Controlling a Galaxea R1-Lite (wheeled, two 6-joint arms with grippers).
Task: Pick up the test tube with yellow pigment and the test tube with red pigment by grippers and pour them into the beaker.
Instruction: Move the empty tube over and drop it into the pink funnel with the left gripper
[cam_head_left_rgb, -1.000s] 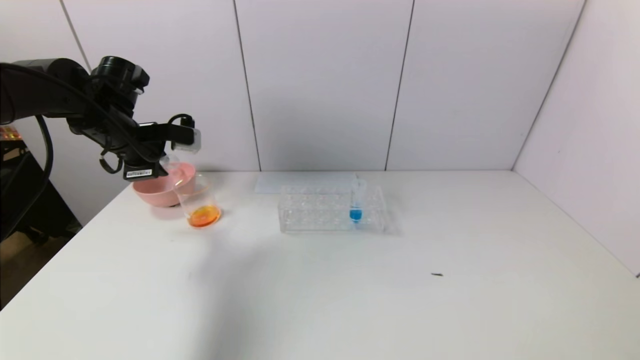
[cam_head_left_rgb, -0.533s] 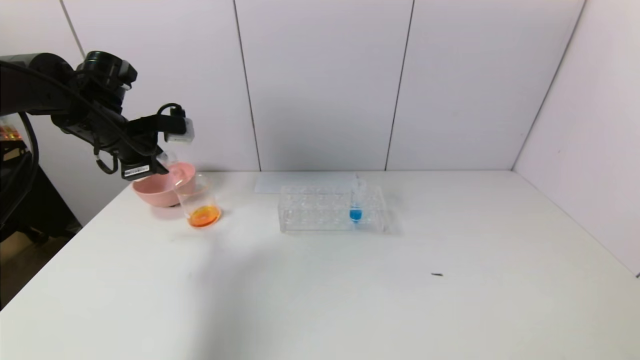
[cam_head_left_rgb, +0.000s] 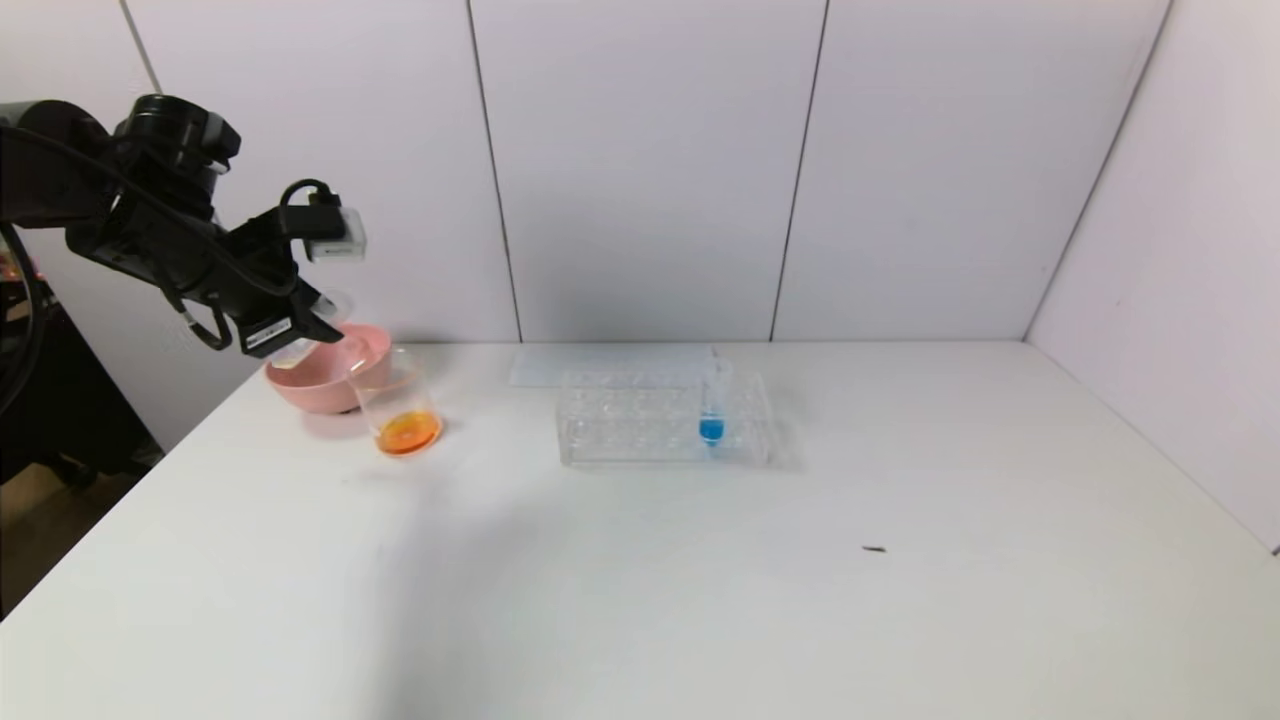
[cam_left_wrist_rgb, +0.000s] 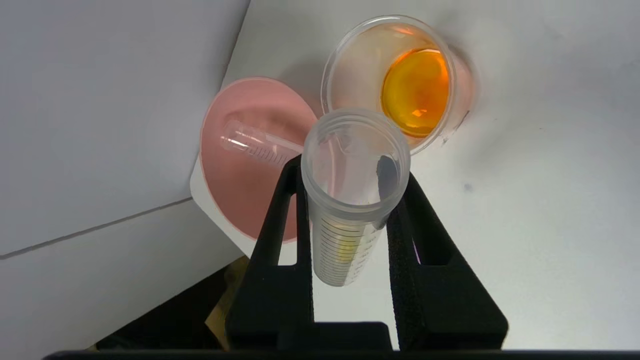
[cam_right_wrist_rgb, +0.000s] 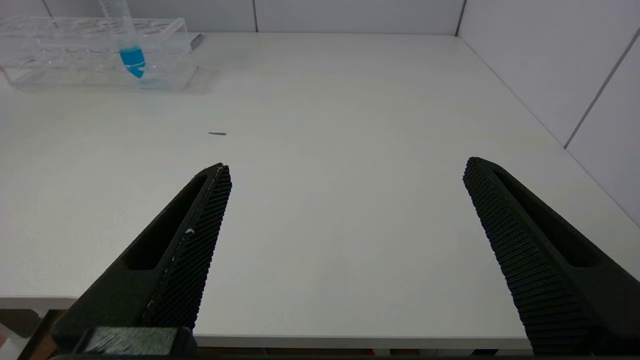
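Clamping a clear marked tube (cam_left_wrist_rgb: 350, 200) between its black jaws, the left gripper (cam_left_wrist_rgb: 350, 215) hangs above the pink bowl (cam_head_left_rgb: 320, 385) at the table's far left; the tube looks all but empty, with only a faint yellow tint low inside, its open mouth toward the bowl and beaker. Another empty tube (cam_left_wrist_rgb: 255, 147) lies in the bowl. Touching the bowl stands the beaker (cam_head_left_rgb: 398, 405), holding orange liquid. The clear rack (cam_head_left_rgb: 660, 418) mid-table holds one upright tube with blue liquid (cam_head_left_rgb: 712, 405). The right gripper (cam_right_wrist_rgb: 345, 200) waits low at the table's near edge, jaws spread wide and holding nothing. The white table (cam_head_left_rgb: 700, 580) meets pale panelled walls.
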